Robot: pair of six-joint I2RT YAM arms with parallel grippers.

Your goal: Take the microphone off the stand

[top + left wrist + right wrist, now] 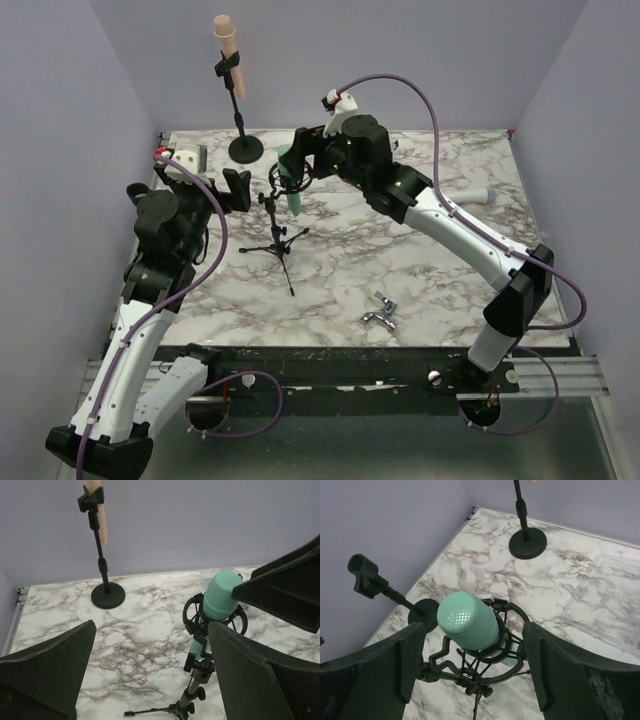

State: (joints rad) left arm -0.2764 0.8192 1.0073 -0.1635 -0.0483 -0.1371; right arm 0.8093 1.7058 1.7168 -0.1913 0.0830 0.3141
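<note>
Clear plastic tray (607, 597) on marble, contents unclear. Mint-green mic (467, 620), mesh head, upright in black shock mount (510, 647) atop tripod stand (280, 245). Right gripper (474, 647) wide, straddling mic w/o touching; left gripper (150, 630) wide too.

The left arm (135, 320) and right arm (465, 235) share one build: smooth white link shells between chunky black joint housings, on black bases (95, 450). A purple cable (436, 125) loops loosely along each. A small green light (347, 141) glows on the right wrist housing. The left gripper (237, 190) and right gripper (290, 168) carry flat, matte-black, wedge-shaped fingers (570, 680).
</note>
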